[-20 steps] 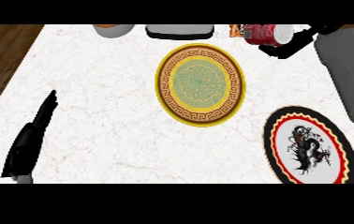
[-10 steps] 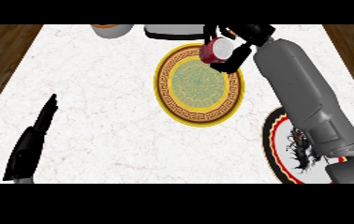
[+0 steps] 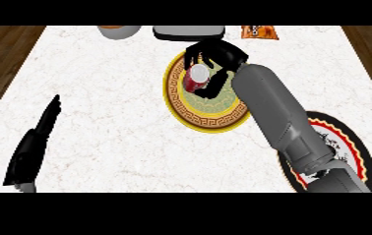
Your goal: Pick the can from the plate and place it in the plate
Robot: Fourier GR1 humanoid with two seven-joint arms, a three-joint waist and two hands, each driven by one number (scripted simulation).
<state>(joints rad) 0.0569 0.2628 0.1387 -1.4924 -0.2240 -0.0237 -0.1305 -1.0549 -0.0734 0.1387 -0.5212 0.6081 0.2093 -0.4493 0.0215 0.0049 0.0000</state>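
Over the marble counter [image 3: 109, 106], right hand [image 3: 218, 57] grips the silver-topped red can [image 3: 195, 78].

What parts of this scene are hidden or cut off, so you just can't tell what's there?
Head view only:
- Can: lower body hidden by the right hand curled round it; whether it touches the yellow plate is unclear.
- Black plate: mostly covered by the right forearm.
- Bowl, grey object and orange packet: cut off at the top.
- Left hand: seen edge-on.
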